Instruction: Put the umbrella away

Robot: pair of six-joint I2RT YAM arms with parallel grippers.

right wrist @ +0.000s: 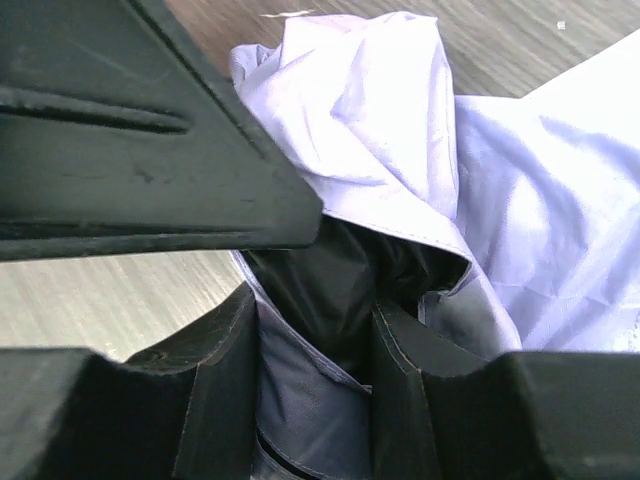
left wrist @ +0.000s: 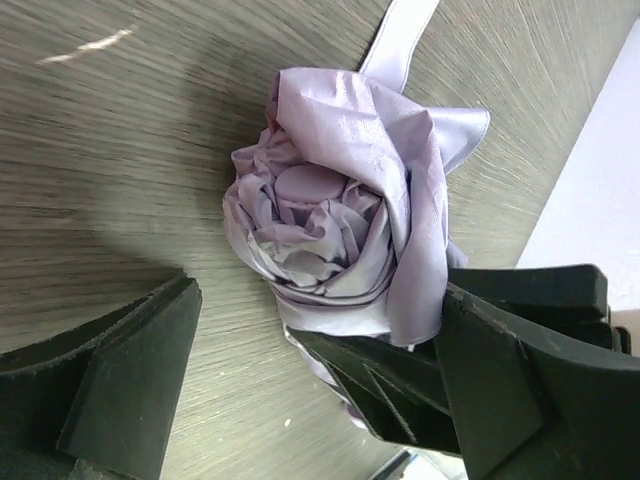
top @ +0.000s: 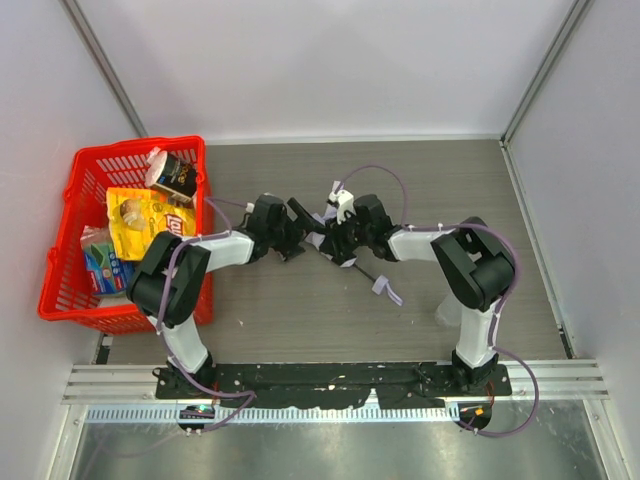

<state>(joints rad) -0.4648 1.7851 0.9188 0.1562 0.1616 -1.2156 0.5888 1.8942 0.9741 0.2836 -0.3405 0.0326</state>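
One red plastic basket (top: 60,290) holds a yellow snack bag (top: 140,220), blue packet (top: 103,265) and dark cup (top: 175,178), labels unreadable. Right of it, the left gripper (top: 290,232), jaws wide, straddles the bunched lavender fabric umbrella (left wrist: 330,220); the right gripper (right wrist: 315,350) pinches its canopy.

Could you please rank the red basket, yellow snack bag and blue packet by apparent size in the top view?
Largest: red basket.
Then: yellow snack bag.
Smallest: blue packet, though it is partly hidden, so less sure.

Facing each other, left fingers (left wrist: 120,390) gape wide; right fingers (right wrist: 150,150) clamp the umbrella (right wrist: 370,130).
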